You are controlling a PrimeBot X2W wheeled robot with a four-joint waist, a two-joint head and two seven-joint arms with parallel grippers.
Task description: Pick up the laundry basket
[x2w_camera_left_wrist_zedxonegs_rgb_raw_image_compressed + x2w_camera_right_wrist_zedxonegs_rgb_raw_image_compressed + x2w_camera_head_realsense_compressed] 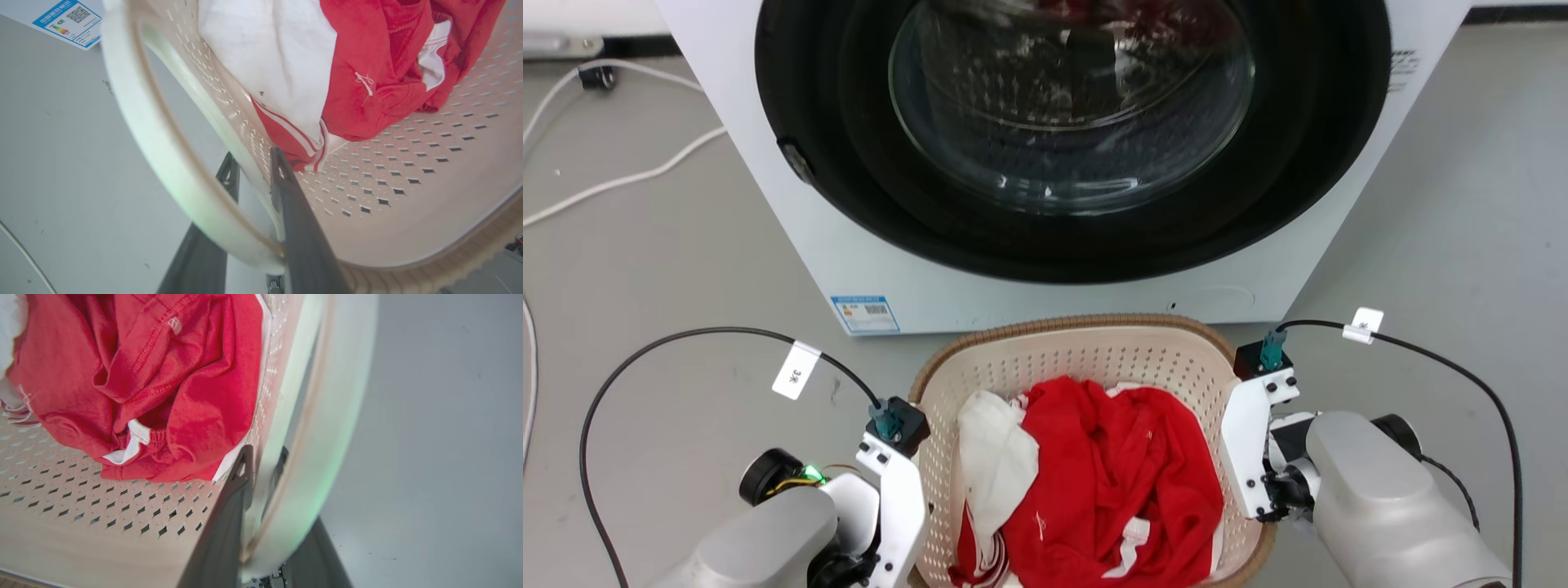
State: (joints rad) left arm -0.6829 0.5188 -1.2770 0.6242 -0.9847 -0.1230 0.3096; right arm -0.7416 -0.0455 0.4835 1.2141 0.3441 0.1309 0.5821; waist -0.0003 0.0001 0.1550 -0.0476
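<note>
Both arms are down low, one on each side of the laundry basket [1086, 355], which sits right in front of the washer [768, 188], between the two wrists. The left forearm [768, 539] comes up from the lower left, its white wrist block pressed against the basket's left wall. The right forearm [1388, 506] mirrors it on the right wall.

Over to the left wrist view: the left gripper [254, 165] straddles the perforated wall. One dark finger is inside and the other outside, showing through the gap behind the white handle [155, 134]. The gap is narrow, with the wall pinched between the fingers.

It's the same on the other side: the right gripper [263, 457] has one finger inside and one tucked between wall and handle, closed tight on the plastic.

Inside the basket lie a red garment [1119, 474] and a white cloth [996, 465] with red stripes.

Now the writing. A blue label [866, 314] sits at the washer's lower left corner, carrying a barcode and coloured bars, its print too small to read. The white tag [796, 370] on the left cable reads "3米". The tag on the right cable [1366, 324] carries a mark I cannot make out.
</note>
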